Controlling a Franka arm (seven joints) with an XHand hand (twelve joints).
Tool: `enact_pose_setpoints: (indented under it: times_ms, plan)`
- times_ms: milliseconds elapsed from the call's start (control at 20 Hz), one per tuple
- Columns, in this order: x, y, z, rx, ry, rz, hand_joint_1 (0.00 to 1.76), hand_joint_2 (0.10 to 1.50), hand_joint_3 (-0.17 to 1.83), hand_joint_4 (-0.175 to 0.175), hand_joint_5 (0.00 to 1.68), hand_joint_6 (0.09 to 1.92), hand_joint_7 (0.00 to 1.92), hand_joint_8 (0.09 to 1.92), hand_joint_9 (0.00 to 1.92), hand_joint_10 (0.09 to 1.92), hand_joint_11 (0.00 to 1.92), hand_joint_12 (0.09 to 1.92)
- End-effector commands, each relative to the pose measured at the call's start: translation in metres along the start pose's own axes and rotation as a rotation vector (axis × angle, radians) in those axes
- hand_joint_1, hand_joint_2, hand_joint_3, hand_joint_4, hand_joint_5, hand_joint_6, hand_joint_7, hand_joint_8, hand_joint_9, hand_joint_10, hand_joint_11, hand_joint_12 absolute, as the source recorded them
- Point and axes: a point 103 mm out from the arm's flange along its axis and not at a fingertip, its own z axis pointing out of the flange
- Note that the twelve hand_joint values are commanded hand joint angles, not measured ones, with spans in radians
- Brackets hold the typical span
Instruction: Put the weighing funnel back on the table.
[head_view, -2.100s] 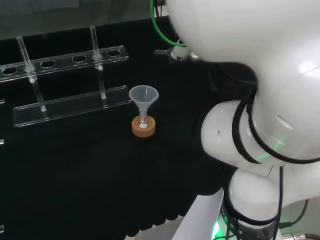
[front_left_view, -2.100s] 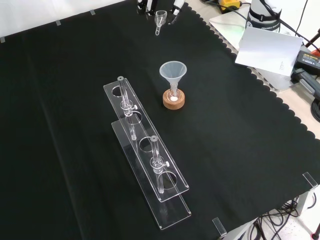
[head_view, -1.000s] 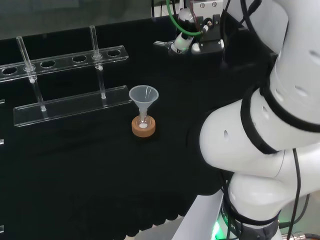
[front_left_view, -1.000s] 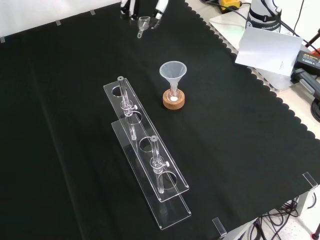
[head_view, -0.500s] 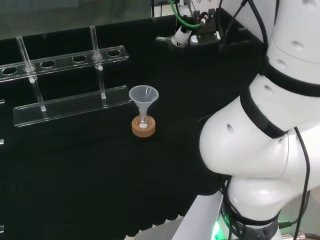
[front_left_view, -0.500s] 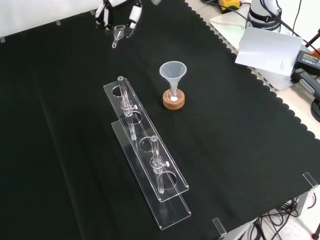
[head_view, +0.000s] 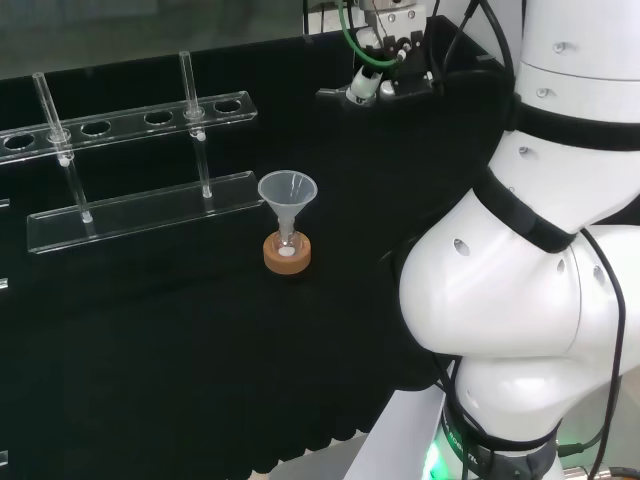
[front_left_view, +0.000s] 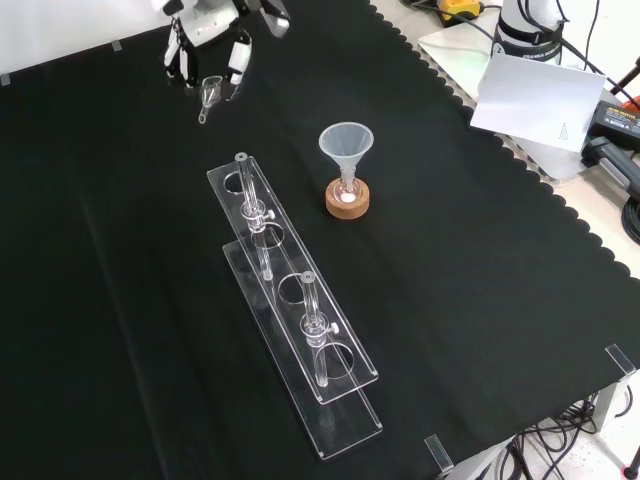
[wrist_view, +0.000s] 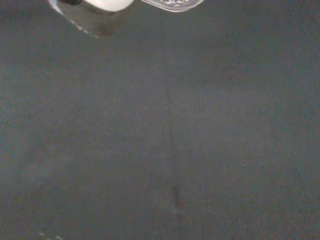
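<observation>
In the front view the black and white hand (front_left_view: 205, 35) hangs over the cloth's far left part. Its fingers (front_left_view: 239, 58) pinch the weighing funnel (front_left_view: 209, 92), a small clear scoop whose short stem points down and to the left. The piece is held above the cloth, beyond the rack's far end. In the head view the hand (head_view: 385, 70) is at the top, right of the rack, with a thin clear tip (head_view: 327, 93) sticking out to its left. The wrist view looks down on bare black cloth, with a blurred white part of the hand (wrist_view: 107, 5) and a clear edge (wrist_view: 172, 5).
The big funnel (front_left_view: 346, 150) stands in a small flask on a cork ring (front_left_view: 347, 198). A clear rack (front_left_view: 290, 310) with two upright glass tubes runs toward the front. Papers and cables (front_left_view: 540, 95) lie beyond the cloth's scalloped right edge. The arm's white links (head_view: 530, 280) fill the head view's right.
In the front view the hand has carried the weighing funnel steadily leftward and a little lower along the cloth's far edge. The arm's big link has swung out of the head view's top.
</observation>
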Motion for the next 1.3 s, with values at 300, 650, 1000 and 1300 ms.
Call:
enact_pose_setpoints:
  times_ms: [300,650,1000,1300]
  plan:
    - [0.004,0.04,0.047,0.041,-0.032,-0.041,1.13,1.03,-0.17,0.175,1.43,0.25,0.54,0.65,0.91,0.3,0.75,1.04]
    - [0.018,0.059,0.069,0.055,-0.047,-0.071,1.13,1.03,-0.17,0.175,1.43,0.25,0.54,0.65,0.91,0.3,0.74,1.04]
    - [0.023,0.071,0.09,0.059,-0.05,-0.09,1.13,1.03,-0.17,0.175,1.43,0.25,0.54,0.65,0.91,0.3,0.74,1.04]
    - [0.027,0.08,0.104,0.053,-0.061,-0.101,1.13,1.03,-0.17,0.175,1.43,0.26,0.53,0.65,0.9,0.3,0.74,1.04]
